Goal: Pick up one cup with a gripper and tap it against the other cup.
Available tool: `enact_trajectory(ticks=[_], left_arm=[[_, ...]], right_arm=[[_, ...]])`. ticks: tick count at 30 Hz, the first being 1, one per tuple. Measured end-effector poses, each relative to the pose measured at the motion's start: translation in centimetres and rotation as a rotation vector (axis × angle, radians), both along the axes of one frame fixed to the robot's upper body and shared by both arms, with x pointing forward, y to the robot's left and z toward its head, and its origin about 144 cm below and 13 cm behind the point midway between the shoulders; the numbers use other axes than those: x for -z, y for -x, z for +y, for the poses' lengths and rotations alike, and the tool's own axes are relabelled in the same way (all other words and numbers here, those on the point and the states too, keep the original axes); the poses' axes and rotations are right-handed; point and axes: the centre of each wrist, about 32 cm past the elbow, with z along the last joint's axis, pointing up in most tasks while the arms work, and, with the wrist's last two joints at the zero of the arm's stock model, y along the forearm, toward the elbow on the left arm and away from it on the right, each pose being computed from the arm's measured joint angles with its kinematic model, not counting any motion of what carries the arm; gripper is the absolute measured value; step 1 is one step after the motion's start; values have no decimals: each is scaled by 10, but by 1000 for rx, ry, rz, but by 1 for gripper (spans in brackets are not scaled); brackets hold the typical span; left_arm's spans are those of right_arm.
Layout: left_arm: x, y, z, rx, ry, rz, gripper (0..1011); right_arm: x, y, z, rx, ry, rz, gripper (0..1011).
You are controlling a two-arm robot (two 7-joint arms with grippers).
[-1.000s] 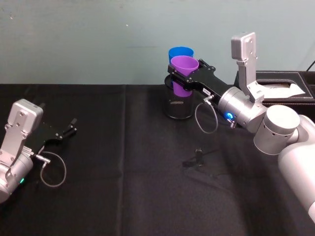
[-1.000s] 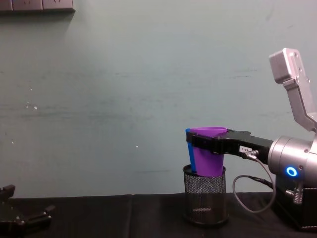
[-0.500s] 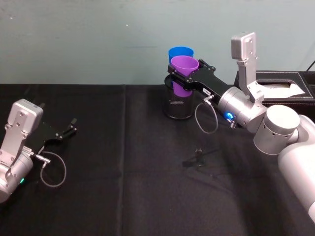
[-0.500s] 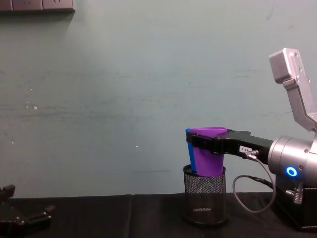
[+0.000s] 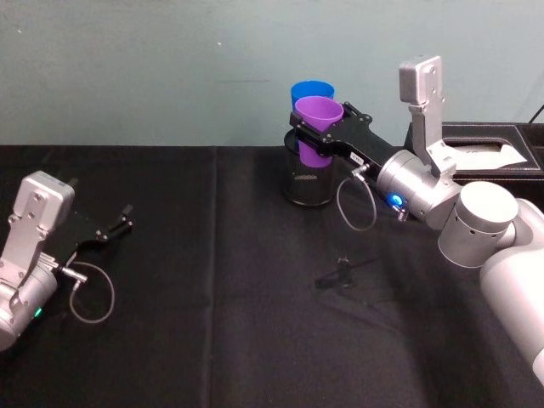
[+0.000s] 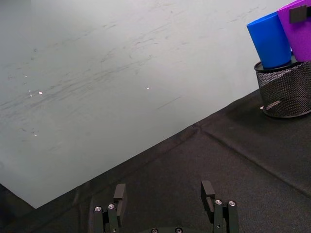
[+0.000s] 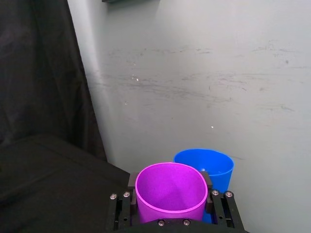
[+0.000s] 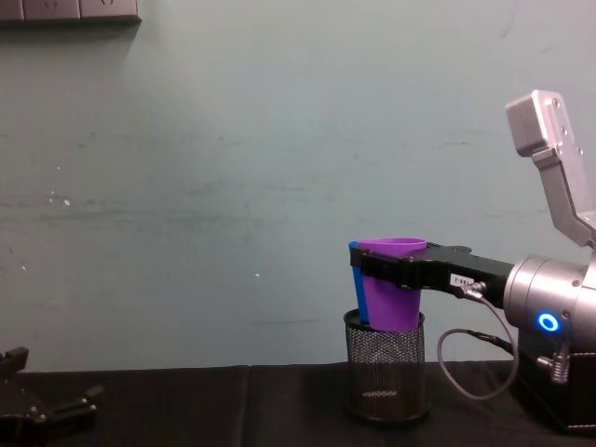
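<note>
Head view first: the right gripper (image 5: 321, 127) reaches out to the far middle of the table (image 5: 212, 297), jaws clamped on the purple cup (image 5: 319, 111) just under its rim. The blue cup (image 5: 312, 90) stands right behind it, in the black mesh pen holder (image 5: 308, 183). The left gripper (image 5: 119, 223) lies parked at the near left.

Left wrist view: the left gripper's fingers (image 6: 207, 188) stand well apart, holding nothing. Far off, the blue cup (image 6: 269, 41) and purple cup (image 6: 296, 29) sit side by side above the holder (image 6: 286, 90), walls apparently touching, which the head view cannot settle.

Right wrist view: looking down into the purple cup (image 7: 170, 194), one pad on each side, the rim looks pinched slightly oval. That suggests thin, light, springy plastic, smooth and tapered, so likely to slip downward. A high grip across the width with a gentle squeeze suits it.

Chest view: from the side, the purple cup (image 8: 391, 298) hangs upright in the gripper (image 8: 382, 268), its base at the holder's (image 8: 385, 368) mouth. Just a blue sliver (image 8: 355, 279) peeks out at its left edge.
</note>
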Motion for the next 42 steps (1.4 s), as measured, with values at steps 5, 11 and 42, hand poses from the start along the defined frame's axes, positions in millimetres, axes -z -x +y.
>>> enact_trajectory(ticks=[5, 11, 42], left_arm=[[0, 0, 0, 0, 0, 0, 1000], [0, 0, 0, 0, 0, 0, 1000], [0, 0, 0, 0, 0, 0, 1000]], right_arm=[[0, 0, 0, 0, 0, 0, 746], [0, 0, 0, 0, 0, 0, 746], [0, 0, 0, 0, 0, 0, 746]])
